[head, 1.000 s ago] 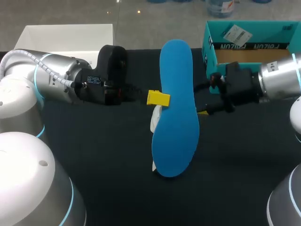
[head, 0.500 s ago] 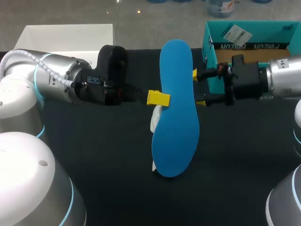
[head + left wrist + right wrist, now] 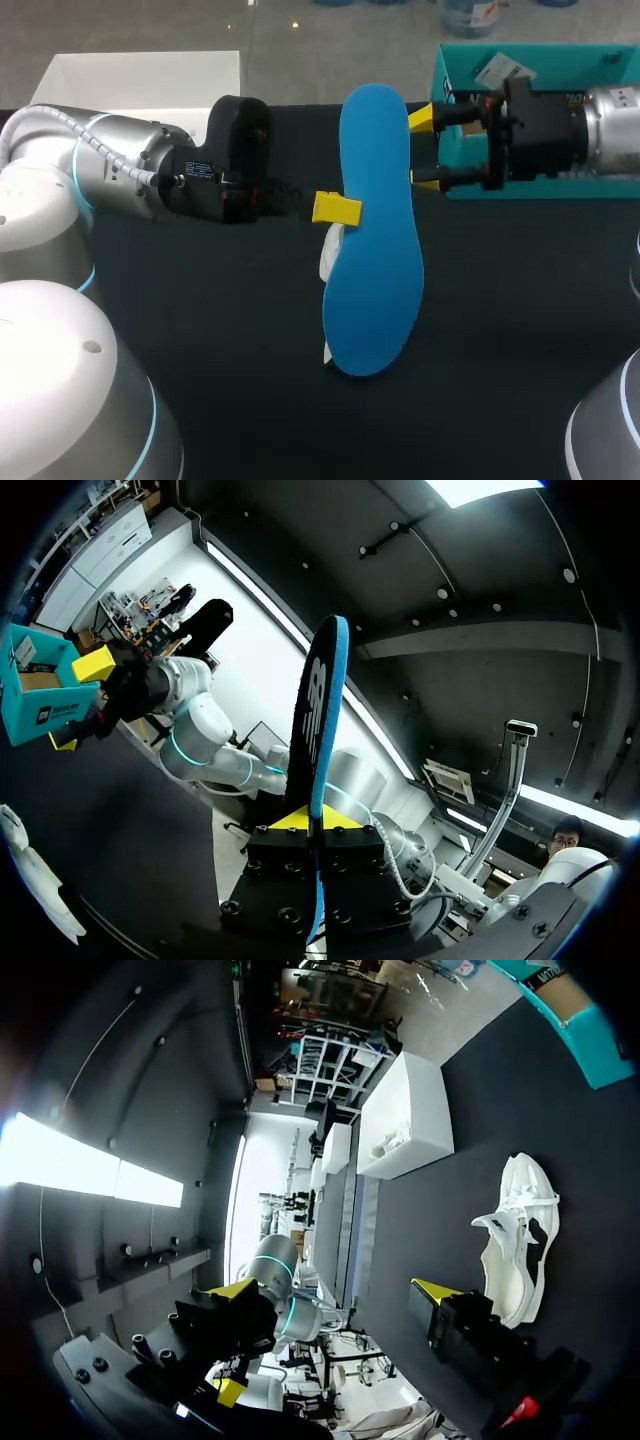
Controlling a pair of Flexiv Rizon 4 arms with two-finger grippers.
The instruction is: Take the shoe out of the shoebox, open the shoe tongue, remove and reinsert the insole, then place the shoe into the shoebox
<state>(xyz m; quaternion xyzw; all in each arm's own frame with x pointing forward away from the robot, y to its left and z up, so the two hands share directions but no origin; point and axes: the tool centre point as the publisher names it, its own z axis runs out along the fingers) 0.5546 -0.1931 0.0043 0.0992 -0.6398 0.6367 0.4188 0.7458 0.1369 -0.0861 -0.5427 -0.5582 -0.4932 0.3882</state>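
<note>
Our left gripper (image 3: 345,210) is clamped on the long edge of the blue insole (image 3: 375,230), one yellow fingertip (image 3: 337,209) showing against its near side. In the left wrist view the insole (image 3: 318,710) rises edge-on from between the fingers of the same gripper (image 3: 318,825). From the head view its broad blue face is turned up toward the camera, held above the black table (image 3: 200,330).

Our right gripper (image 3: 425,148) stands spread wide and holds nothing, its two yellow tips just beside the insole's far edge and in front of the teal shoebox (image 3: 520,60). We cannot tell whether either tip touches the insole. The right wrist view shows the fingers of this gripper (image 3: 333,1290) well apart with open space between them.

The white shoe (image 3: 333,255) lies on the table, outside the shoebox and mostly hidden beneath the insole. The right wrist view shows the shoe (image 3: 520,1230) upright on the dark cloth, ahead of the open fingers. A white box (image 3: 140,75) sits at the table's far edge behind our left arm, well apart from the shoebox.
</note>
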